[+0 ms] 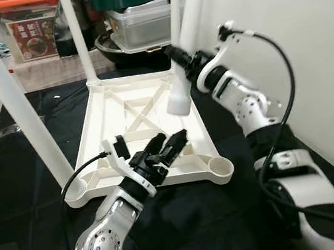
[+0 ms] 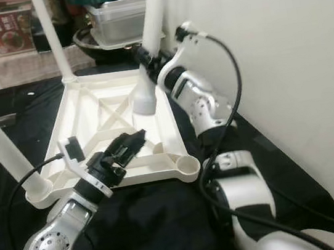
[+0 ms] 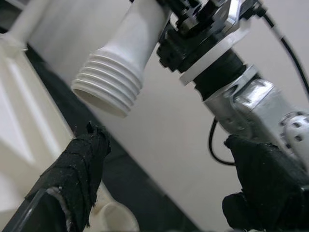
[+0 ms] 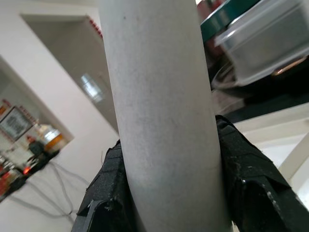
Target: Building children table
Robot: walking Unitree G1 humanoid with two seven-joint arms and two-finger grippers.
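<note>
Nearest the camera, the left gripper (image 1: pixel 169 146) hovers over the near edge of the tabletop (image 1: pixel 146 112), its fingers (image 3: pixel 72 179) spread and holding nothing. The white tabletop lies upside down on a black-covered surface (image 1: pixel 26 182), ribs up. Three legs already stand in it: one at the near left corner (image 1: pixel 7 91), one at the far left (image 1: pixel 77 38), one at the far right. The near right socket (image 1: pixel 221 168) is open. The right gripper (image 1: pixel 181 57) pinches a fourth leg (image 2: pixel 149 34) partway up its shaft, fingers (image 4: pixel 251 188) pressed against both sides, with the threaded end (image 3: pixel 108 89) hanging in the air above the right side of the tabletop, touching nothing. The step in hand looks to be fitting this leg. Next, the threaded end would need to be brought over the open socket, held upright, lowered in and turned, while the left gripper could steady the tabletop.
</note>
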